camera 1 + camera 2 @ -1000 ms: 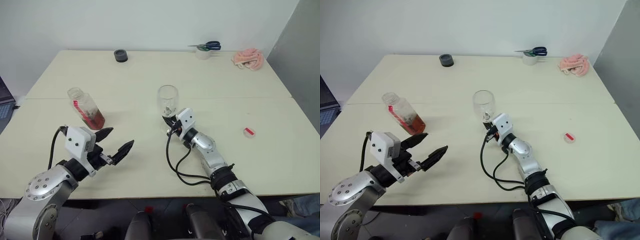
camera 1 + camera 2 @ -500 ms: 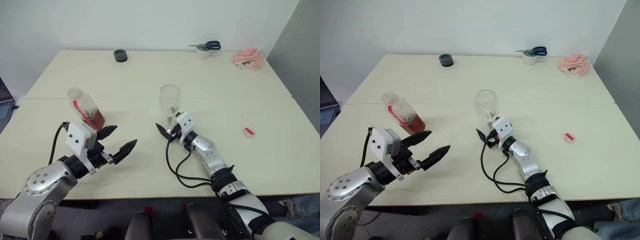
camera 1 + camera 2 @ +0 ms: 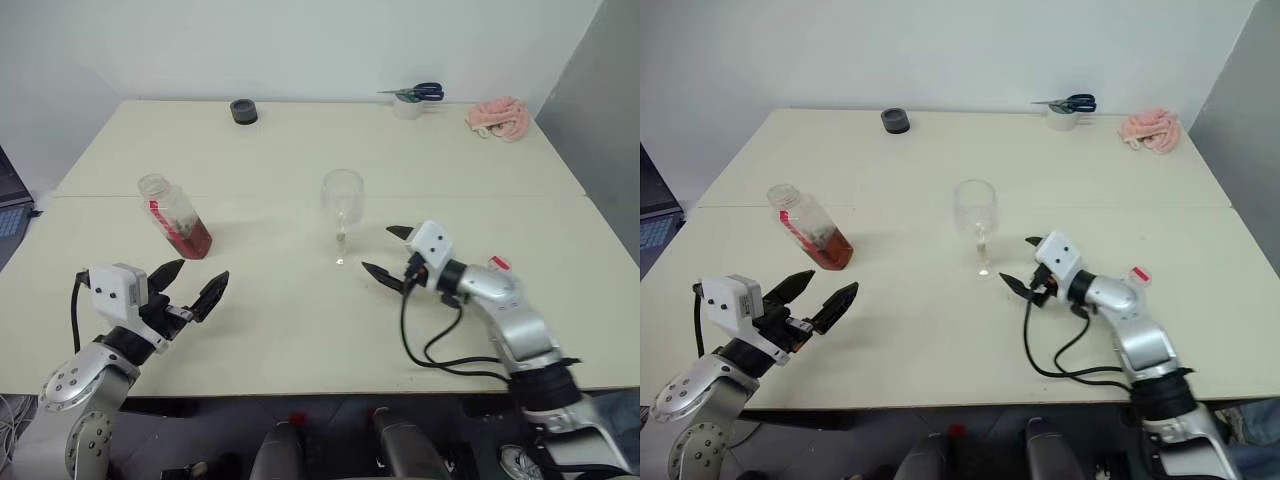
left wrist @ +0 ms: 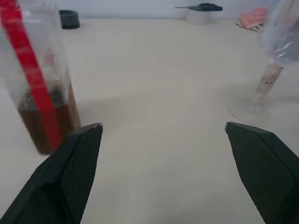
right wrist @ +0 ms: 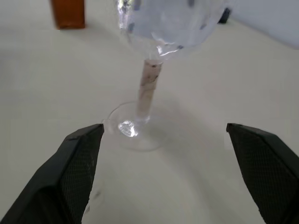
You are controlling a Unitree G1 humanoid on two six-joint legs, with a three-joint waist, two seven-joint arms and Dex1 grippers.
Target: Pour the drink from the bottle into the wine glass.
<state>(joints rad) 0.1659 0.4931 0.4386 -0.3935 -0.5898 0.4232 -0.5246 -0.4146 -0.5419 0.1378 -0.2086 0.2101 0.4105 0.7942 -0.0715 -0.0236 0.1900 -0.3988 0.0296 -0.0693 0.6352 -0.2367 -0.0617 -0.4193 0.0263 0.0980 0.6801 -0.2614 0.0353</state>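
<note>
Clear plastic forms the bottle [image 3: 175, 216], which is seen standing on the left half of the cream table [image 3: 300, 150], uncapped, with a vertical red label strip and a little reddish-brown drink [image 3: 191, 240] pooled at its base. It is judged light, fairly stiff but slightly squeezable, and best taken around the squarish body below the neck. Just in front of it, nearer the table's front edge, the left gripper [image 3: 190, 285] is held with its two black fingers spread wide, gripping nothing.

Near the table's centre the wine glass [image 3: 342, 215] stands upright and looks empty. It is judged fragile, smooth and top-heavy; hold would best be taken at the stem, low, with a gentle squeeze. To its right the right gripper [image 3: 385, 252] is also held wide open and empty, close to the glass but apart from it. A small red and white object [image 3: 498, 264] lies further right.

From the head views the layout is given: bottle and glass well apart, with scissors [image 3: 415, 92], a dark roll [image 3: 242, 111] and a pink cloth [image 3: 497, 116] along the far edge. In the left wrist view the drink level and label are shown close up. In the right wrist view the glass's stem and round foot are shown between the open fingers.
</note>
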